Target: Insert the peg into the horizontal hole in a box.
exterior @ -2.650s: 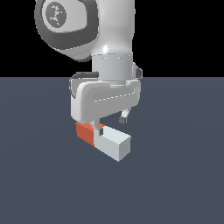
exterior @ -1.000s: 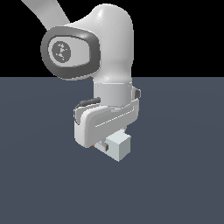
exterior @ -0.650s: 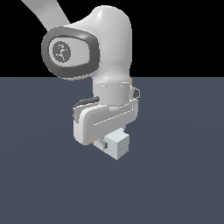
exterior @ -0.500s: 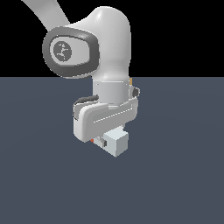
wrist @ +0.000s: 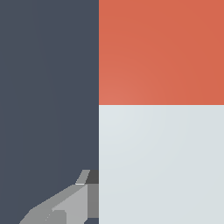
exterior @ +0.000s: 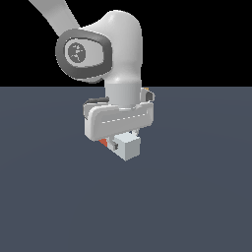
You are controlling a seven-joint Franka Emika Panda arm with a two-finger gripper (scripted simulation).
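Peg [exterior: 127,146]: centre of the exterior frame, just under the arm's wrist, pale end facing the camera, red half mostly hidden. Claw [exterior: 120,142]: closed around the peg's middle; one finger [wrist: 65,205] touches its side. Tabletop [exterior: 197,197]: dark blue-grey.

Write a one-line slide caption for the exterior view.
Panda arm's claw low over the dark floor, with the red-orange and pale grey peg beneath it; only a sliver of the box in view.

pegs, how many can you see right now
1. The peg sits under the gripper in the exterior view; its red-orange and pale halves fill the wrist view. Only a sliver of the box is in view.
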